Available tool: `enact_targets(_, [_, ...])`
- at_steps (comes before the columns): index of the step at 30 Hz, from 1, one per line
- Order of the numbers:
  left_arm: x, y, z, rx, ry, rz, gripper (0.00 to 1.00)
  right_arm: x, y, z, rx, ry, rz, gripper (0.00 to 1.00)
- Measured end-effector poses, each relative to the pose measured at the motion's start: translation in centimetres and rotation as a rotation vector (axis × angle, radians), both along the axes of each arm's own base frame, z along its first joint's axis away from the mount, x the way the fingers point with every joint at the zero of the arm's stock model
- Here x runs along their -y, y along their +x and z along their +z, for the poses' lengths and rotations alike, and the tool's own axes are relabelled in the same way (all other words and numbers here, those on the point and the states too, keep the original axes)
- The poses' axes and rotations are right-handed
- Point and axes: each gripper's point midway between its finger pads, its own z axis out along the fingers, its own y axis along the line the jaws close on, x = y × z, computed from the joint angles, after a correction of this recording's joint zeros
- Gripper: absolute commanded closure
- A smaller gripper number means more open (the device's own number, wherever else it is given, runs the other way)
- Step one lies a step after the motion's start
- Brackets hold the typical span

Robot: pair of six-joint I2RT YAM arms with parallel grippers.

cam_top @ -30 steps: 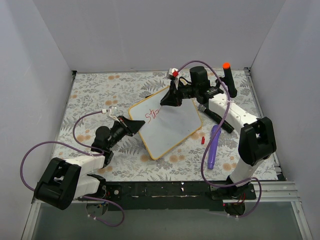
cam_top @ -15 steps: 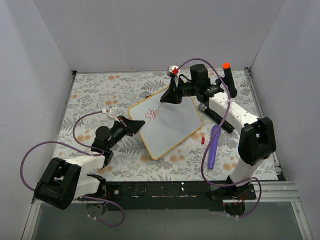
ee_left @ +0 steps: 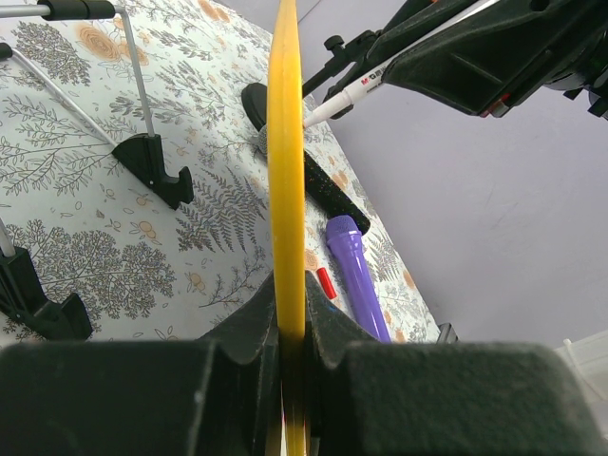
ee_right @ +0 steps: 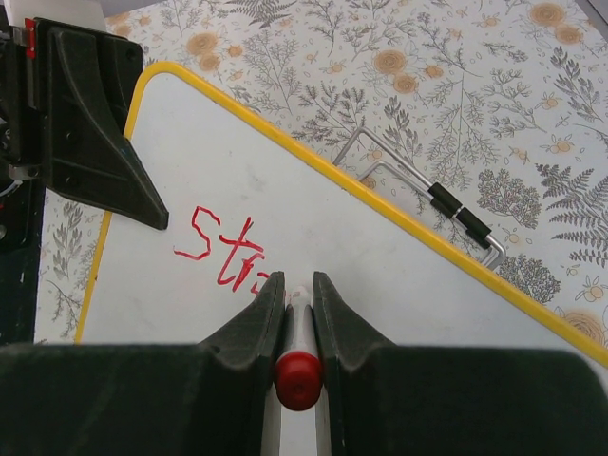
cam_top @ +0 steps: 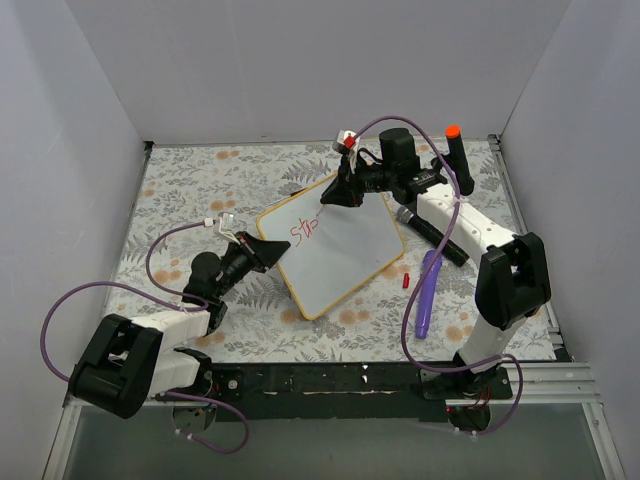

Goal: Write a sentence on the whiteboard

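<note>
whiteboard (cam_top: 335,245) writing centres on the right claw (ee_right: 297,290). it is closed tight on a red-ended marker (ee_right: 297,375), jaws pinching the barrel so the tip meets the white surface just past the last red stroke. gripping the pen firmly probably gives steady pressure for each letter.

toward 11 o'clock from the tip in the wrist view, the sentence (ee_right: 220,255) reads roughly "str". most of it is not yet written.

the left claw (ee_left: 285,332) is clamped shut on the board's yellow frame, at the board's 9 o'clock edge in the top view. this is presumably to stop the board sliding or rocking under the pen.

the board sits near the middle of the tabletop (cam_top: 190,180), turned at an angle. its wire legs (ee_right: 454,211) with black sleeves show beyond the far edge.

outward again, a black stick (cam_top: 432,236) lies near the board's 3 o'clock corner. a small red cap (cam_top: 406,279) and a purple microphone lie at about 4 o'clock, apart from the board.

compared with a second ago, the right wrist has shifted slightly toward 11 o'clock, uncovering more of the black stick. the board, the left arm and the red letters look unchanged.
</note>
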Motion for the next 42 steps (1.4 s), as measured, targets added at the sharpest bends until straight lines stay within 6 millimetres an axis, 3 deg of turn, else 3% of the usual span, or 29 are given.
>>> enact_targets(15, [-0.1,0.1,-0.2,-0.02,-0.008,0.006,1.0,0.4,-1.1,-2.0,-0.05,-0.026,0.02,0.99])
enact_targets(25, [-0.1,0.1,-0.2,-0.019,-0.008,0.006,1.0,0.4,-1.1,-1.8,-0.055,-0.026,0.019,0.99])
enact_targets(33, [0.0,0.1,-0.1,-0.008,-0.004,-0.001,1.0,-0.1,0.1,-0.2,-0.021,-0.013,0.008,0.99])
enact_targets(42, [0.0,0.1,-0.2,-0.017,-0.006,0.003,1.0,-0.1,0.7,-0.4,-0.028,-0.021,-0.013,0.99])
